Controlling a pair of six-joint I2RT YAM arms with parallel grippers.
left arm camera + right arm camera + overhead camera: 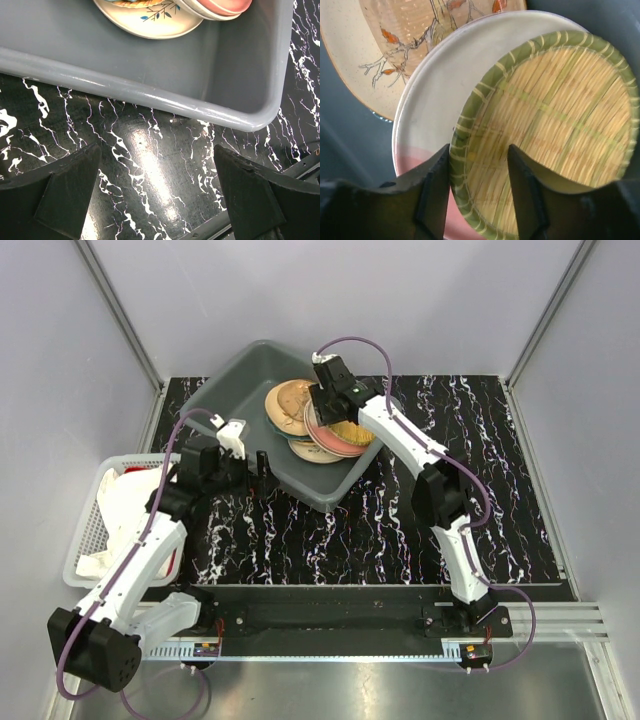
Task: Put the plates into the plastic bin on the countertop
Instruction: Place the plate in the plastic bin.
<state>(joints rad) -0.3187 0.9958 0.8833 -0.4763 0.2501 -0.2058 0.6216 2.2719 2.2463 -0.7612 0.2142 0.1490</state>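
The grey plastic bin (pixel 232 378) sits at the back of the black veined countertop (pixel 480 480) and holds several plates. My right gripper (pixel 479 150) reaches into it. Its jaws stand apart astride the green rim of a straw-coloured woven plate (pixel 560 110), which lies on a cream-and-pink plate (pixel 440 80). A peach plate with sprigs (pixel 395 30) lies beyond. My left gripper (pixel 157 150) hovers open and empty over the countertop (pixel 150 170), just outside the bin's near rim (pixel 150 95). A cream plate with leaf sprigs (pixel 150 22) shows inside.
A white mesh basket with cloth (pixel 110 510) stands at the left edge beside my left arm. Grey walls close in the sides and back. A metal rail (pixel 330 615) runs along the near edge.
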